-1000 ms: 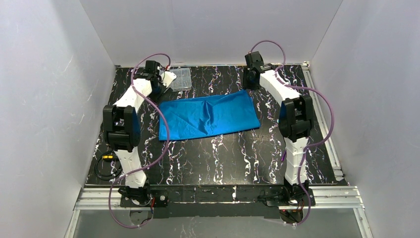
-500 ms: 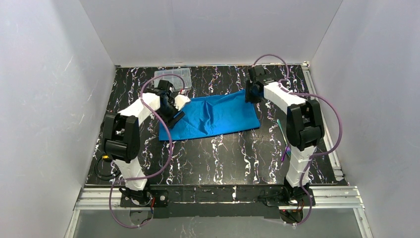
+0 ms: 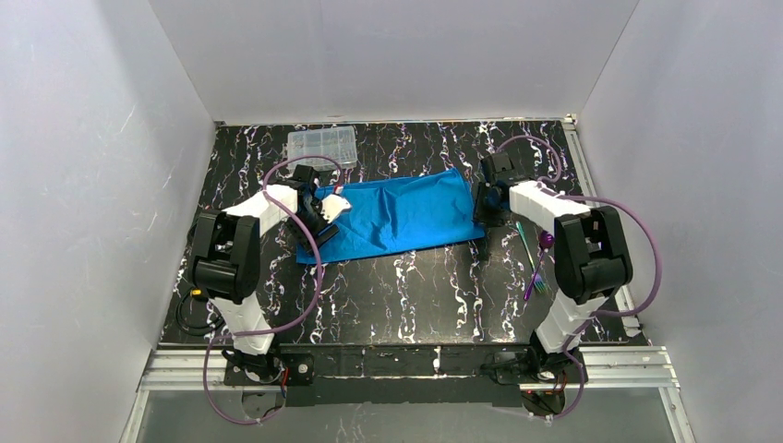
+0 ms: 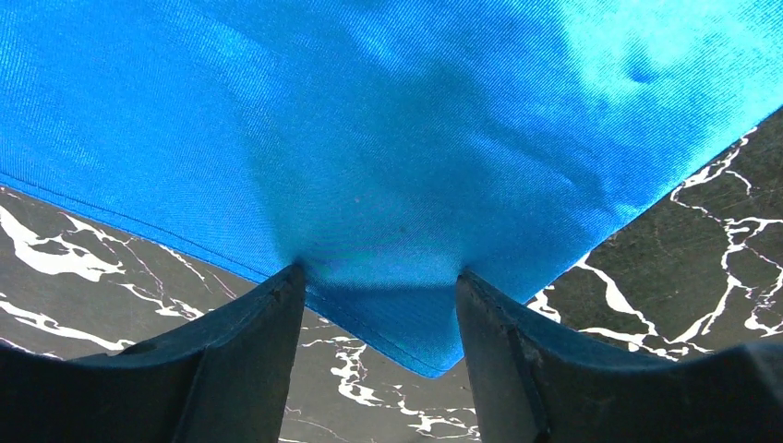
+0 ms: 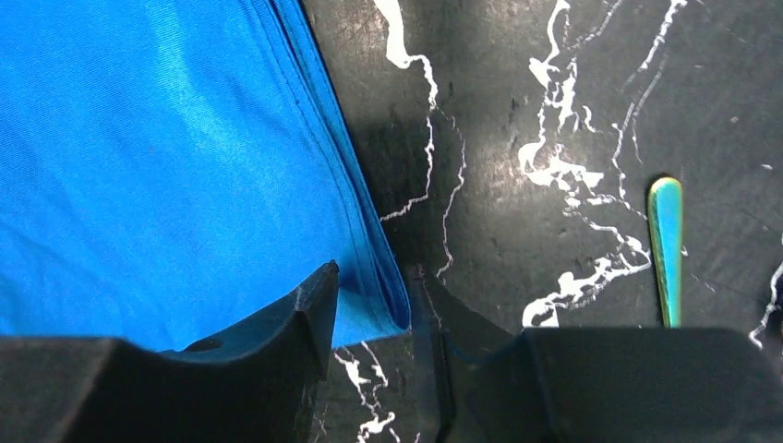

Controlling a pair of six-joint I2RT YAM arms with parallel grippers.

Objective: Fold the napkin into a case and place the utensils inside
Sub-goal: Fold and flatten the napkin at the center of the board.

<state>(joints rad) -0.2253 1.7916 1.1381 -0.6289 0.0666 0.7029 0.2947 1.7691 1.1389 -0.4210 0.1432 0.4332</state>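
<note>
Judging by its sheen and the soft ripples across it, we take the napkin (image 3: 397,214) for thin, light, slippery cloth. It should sag as soon as it leaves the table (image 3: 397,295) and slide out of a shallow pinch. It lies folded into a wide strip in the middle of the table, a little toward the far side. The utensils (image 3: 526,245) lie just off its right end, apart from it.

Our left gripper (image 4: 379,277) sits low at the near left corner. Its jaws are about half open and straddle the corner tip, with nothing pinched. Our right gripper (image 5: 374,277) is at the near right corner with a narrower gap. The stacked hems lie between its fingers, and a sliver of table shows beside them, so we read it as not yet closed on the cloth.

The corners look like the best place to grip, since the stitched hem there is thicker and gives some bite. On the right we need to catch every layer, or the top one will peel away. We think both ends should lift together and stay taut, so the cloth does not bunch up.
</note>
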